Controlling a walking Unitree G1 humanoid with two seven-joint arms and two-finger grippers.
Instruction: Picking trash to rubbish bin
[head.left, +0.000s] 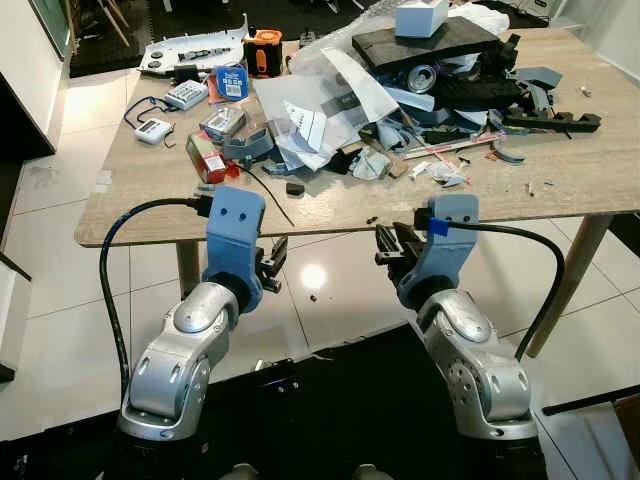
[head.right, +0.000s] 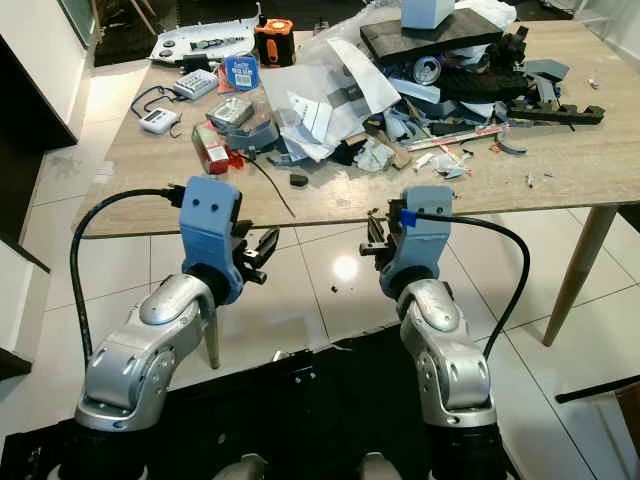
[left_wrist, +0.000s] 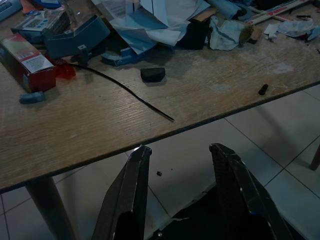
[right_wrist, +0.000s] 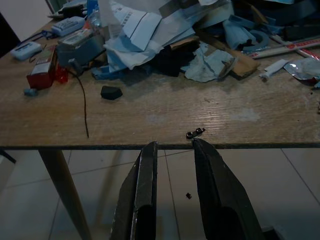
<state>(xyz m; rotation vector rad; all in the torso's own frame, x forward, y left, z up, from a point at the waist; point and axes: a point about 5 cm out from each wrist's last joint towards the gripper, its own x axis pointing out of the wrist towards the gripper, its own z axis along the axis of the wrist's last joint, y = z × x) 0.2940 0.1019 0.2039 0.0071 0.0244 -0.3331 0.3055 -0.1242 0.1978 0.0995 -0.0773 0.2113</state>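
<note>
My left claw (left_wrist: 177, 190) and right claw (right_wrist: 172, 187), both released, could snag the desk (head.left: 330, 205) edge at 12 o'clock.

There is one wooden worktop (head.left: 600, 170) with a big heap of trash on it. On it sit one red box (head.left: 206, 158), one white box (head.left: 421, 17), one orange and black thing (head.left: 264, 52), one can (head.left: 422, 77) and one thin black wire (left_wrist: 125, 90). Two silver arms reach toward it, with one left end effector (left_wrist: 177, 165) and one right end effector (right_wrist: 174, 160)
</note>
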